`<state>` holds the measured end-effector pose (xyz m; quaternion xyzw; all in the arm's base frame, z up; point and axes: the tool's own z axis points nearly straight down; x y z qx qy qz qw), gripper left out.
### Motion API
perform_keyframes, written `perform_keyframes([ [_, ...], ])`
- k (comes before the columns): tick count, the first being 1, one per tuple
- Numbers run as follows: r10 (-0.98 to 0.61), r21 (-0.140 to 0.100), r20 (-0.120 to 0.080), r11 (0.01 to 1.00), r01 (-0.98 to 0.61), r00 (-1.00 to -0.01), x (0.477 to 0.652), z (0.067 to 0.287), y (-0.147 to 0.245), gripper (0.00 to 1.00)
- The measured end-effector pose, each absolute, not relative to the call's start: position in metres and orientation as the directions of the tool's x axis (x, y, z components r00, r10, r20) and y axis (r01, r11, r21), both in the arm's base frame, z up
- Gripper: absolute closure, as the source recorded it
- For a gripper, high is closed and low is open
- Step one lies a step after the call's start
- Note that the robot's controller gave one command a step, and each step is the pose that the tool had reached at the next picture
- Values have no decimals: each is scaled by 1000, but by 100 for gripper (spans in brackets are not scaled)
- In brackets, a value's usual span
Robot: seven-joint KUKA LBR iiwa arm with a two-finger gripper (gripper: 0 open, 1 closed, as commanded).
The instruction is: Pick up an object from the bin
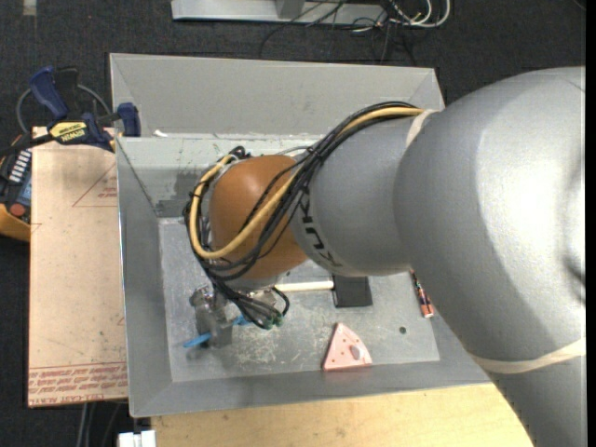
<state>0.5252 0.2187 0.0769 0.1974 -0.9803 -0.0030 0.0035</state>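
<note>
dark speckled floor (65, 26) all round; black and white cables (414, 3) beside a grey stand base (270, 7) at top.

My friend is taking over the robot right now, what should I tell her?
Gripper: down low at the bin's lower-left in the view, right by a small blue thing; a grip can't be confirmed.
Other things: white stick, black square piece, pink wedge with holes, all on the bin floor.
Done: nothing lifted out.
Left: grab one thing, lift it clear.
</note>
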Motion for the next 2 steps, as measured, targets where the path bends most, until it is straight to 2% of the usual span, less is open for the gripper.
perform_keyframes([
  [2, -386, 8, 10, 922, -386, -922, 524, 84, 218, 100],
])
